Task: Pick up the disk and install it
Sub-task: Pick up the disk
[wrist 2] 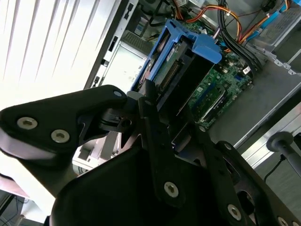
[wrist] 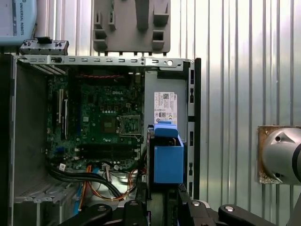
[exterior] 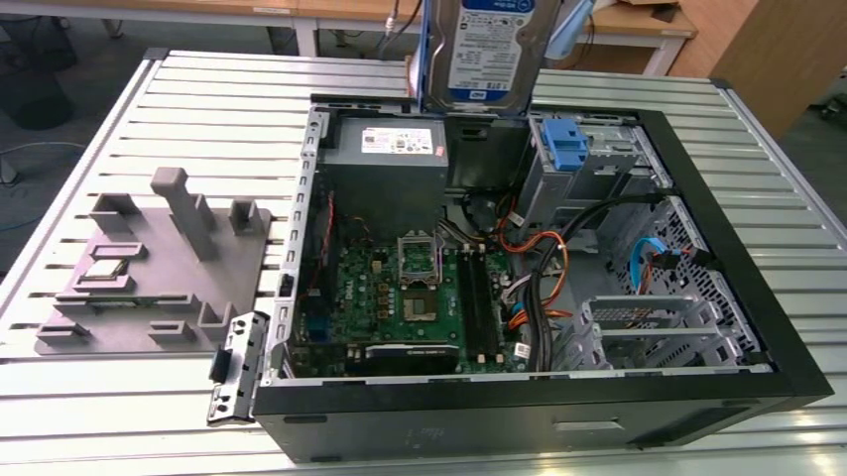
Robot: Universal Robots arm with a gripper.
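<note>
Pincer (wrist 2: 170, 115) closed on the disk (exterior: 487, 50), held upright at top centre of the exterior view, above the open computer case (exterior: 775, 297). Judged rigid, fairly heavy, shock-sensitive; best gripped across its metal body.

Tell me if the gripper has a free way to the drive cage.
Likely yes: the gripper, holding the disk, hangs above the open case, and nothing covers the drive cage; cables lie beside it.

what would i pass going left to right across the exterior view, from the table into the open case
grey plastic fixture with upright posts → green circuit board → blue plastic bracket → silver metal cage
</note>
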